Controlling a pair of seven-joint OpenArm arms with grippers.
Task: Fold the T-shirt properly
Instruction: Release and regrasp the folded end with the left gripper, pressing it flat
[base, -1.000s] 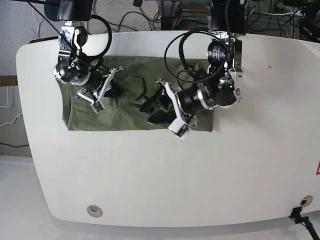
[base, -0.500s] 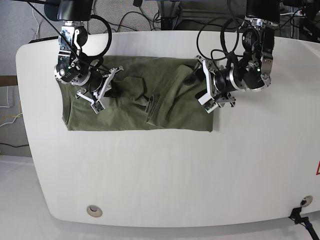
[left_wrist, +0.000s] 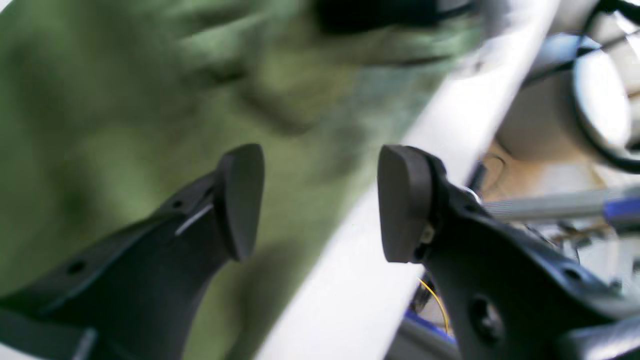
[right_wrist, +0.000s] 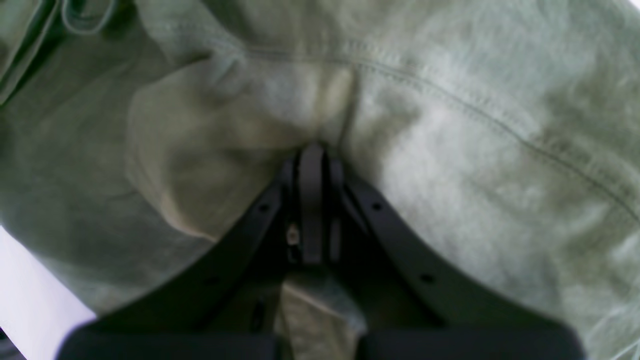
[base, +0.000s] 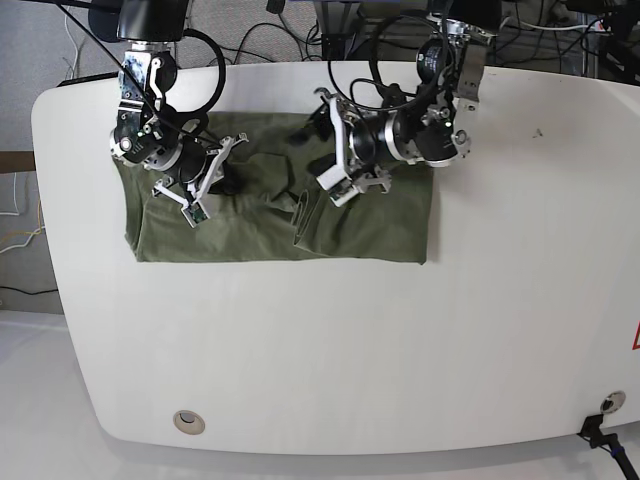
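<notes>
Olive T-shirt (base: 260, 215) on white table (base: 330, 350), right pincer (right_wrist: 312, 150) clenched on its cloth, left pincer (left_wrist: 320, 200) released

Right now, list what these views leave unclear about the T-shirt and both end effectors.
- Left wrist view: the T-shirt is motion-blurred, so its folds are unreadable; the left end effector is open, with nothing between its fingers.
- Right wrist view: the right end effector hides the pinched cloth.
- Base view: collar and label are lost among folds and the arms above.
</notes>
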